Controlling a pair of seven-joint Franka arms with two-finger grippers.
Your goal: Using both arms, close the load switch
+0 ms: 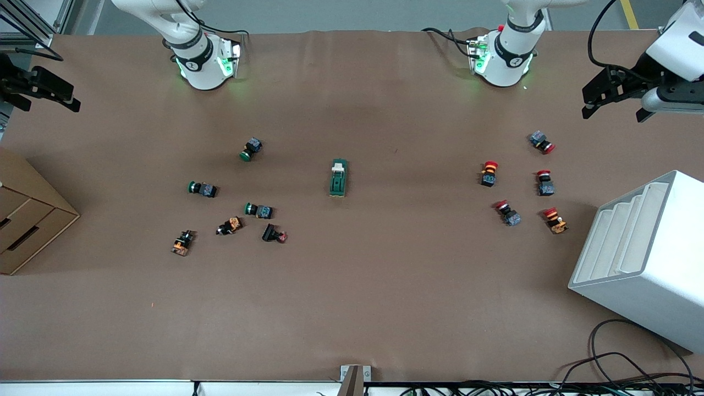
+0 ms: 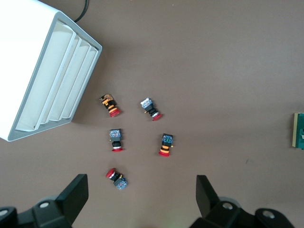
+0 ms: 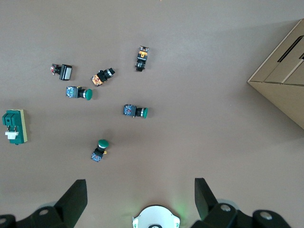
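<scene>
The load switch, a dark green oblong block with a white lever piece at the end nearer the robots' bases, lies flat at the middle of the table. It also shows in the right wrist view, and only its edge shows in the left wrist view. My left gripper is up in the air at the left arm's end of the table, open and empty. My right gripper is up in the air at the right arm's end, open and empty. Both are well away from the switch.
Several red-capped push buttons lie toward the left arm's end. Green-capped and other buttons lie toward the right arm's end. A white slotted rack stands at the left arm's end, a cardboard box at the right arm's end.
</scene>
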